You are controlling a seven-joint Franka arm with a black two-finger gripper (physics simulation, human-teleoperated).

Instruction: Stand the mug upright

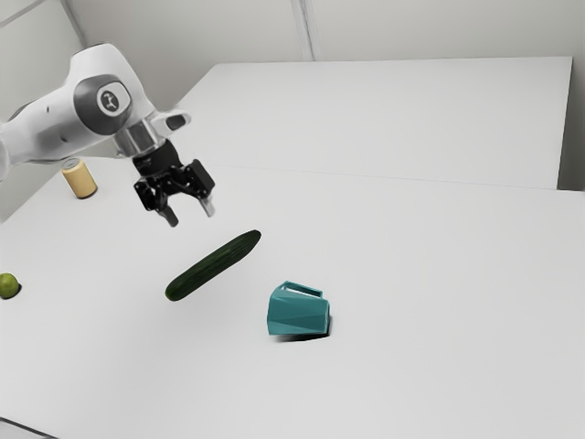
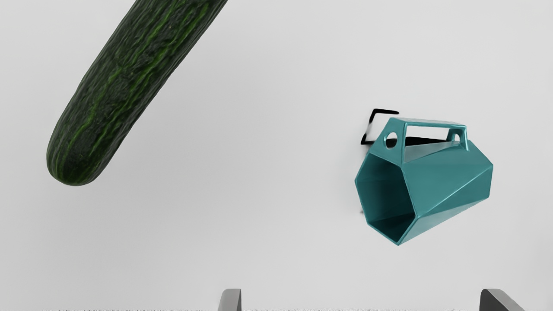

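Teal mug [image 2: 449, 185] on its side on worktop [image 1: 439, 274], mouth facing cucumber's [image 1: 215, 265] side. Lies lower than spread, empty fingers [image 2: 231, 301], toward exterior view's right, well apart. Long axis roughly along finger-to-finger line; grip across body likely wants turn.

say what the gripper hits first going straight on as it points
Probably bare tabletop, just off the open end of the mug, though the gripper might graze its rim; the depth is unclear.
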